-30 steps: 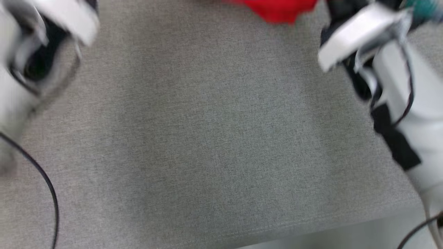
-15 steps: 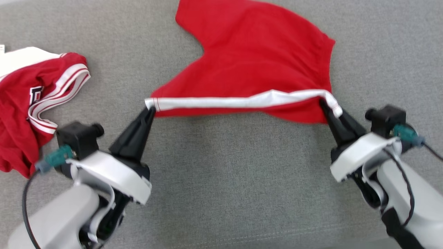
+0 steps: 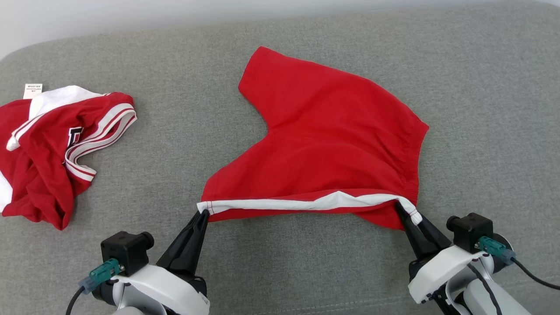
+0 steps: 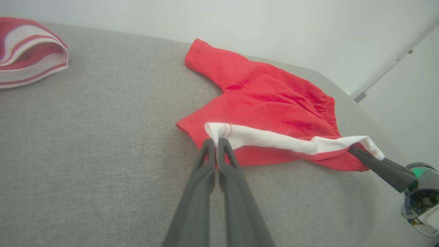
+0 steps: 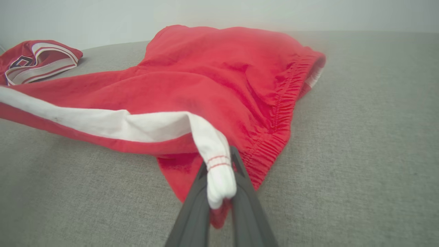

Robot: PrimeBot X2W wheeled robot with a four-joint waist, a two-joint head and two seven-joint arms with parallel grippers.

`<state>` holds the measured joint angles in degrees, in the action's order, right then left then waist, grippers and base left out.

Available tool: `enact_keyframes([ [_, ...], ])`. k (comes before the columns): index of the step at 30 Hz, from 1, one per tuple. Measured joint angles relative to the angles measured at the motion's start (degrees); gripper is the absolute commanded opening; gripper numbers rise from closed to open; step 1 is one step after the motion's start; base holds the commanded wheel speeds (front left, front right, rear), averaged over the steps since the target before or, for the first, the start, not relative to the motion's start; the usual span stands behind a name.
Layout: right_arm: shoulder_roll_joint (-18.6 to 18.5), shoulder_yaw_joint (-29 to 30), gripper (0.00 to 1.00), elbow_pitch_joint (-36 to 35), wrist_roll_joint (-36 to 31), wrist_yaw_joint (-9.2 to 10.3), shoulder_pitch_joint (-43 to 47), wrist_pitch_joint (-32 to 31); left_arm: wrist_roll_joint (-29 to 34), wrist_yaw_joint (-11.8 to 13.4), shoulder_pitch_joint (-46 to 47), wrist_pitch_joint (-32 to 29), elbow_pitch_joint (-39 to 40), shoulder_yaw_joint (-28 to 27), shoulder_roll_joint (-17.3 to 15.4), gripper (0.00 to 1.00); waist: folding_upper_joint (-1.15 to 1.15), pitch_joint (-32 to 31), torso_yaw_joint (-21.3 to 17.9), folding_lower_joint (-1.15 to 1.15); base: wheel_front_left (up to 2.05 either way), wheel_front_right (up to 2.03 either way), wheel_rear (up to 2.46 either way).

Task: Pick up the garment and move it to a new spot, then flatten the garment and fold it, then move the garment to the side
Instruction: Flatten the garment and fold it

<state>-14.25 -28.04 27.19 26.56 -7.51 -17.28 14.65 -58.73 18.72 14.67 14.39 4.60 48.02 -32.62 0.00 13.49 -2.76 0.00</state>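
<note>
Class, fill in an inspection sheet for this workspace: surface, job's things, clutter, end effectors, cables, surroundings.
Surface: grey padded surface, fabric-covered.
Job's things: red shorts spread out, with the white stripe stretched along the near edge.
Clutter: crumpled red-and-white garment at the far left, apart from the shorts.
End effectors: left end effector shut on the stripe's left end; right end effector shut on its right end.
Cables: right wrist cable and left wrist cable, both off the cloth.
Surroundings: pale wall behind.

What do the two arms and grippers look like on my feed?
Both alike: left gripper and right gripper have two long, dark, tapering fingers on a white wrist shell, beside a black boxy module with a teal connector and a thin black cable.
</note>
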Motion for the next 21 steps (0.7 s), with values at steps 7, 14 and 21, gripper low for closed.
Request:
enact_keyframes([
  [7, 0.16, 0.69, 0.00, -2.08, 0.25, 0.00, 0.30, -1.65, 1.83, -1.22, 0.07, -0.01, -0.36, -0.98, 0.34, 0.00, 0.00, 0.26, 0.50, 0.00, 0.00, 0.00, 0.00],
  [14, -4.38, -1.70, 0.00, -7.94, 7.64, 0.00, -5.16, -8.78, 2.71, -5.21, 8.47, -3.54, -1.43, -1.87, -1.52, 0.00, 0.00, 2.47, 0.79, 0.00, 0.00, 0.00, 0.00],
  [21, -9.53, -5.50, 0.00, -9.35, 21.62, 0.01, -21.34, -25.30, -1.88, -13.18, 24.19, -14.58, -8.11, -4.10, -1.92, 0.00, 0.00, 6.74, 0.54, 0.00, 0.00, 0.00, 0.00],
])
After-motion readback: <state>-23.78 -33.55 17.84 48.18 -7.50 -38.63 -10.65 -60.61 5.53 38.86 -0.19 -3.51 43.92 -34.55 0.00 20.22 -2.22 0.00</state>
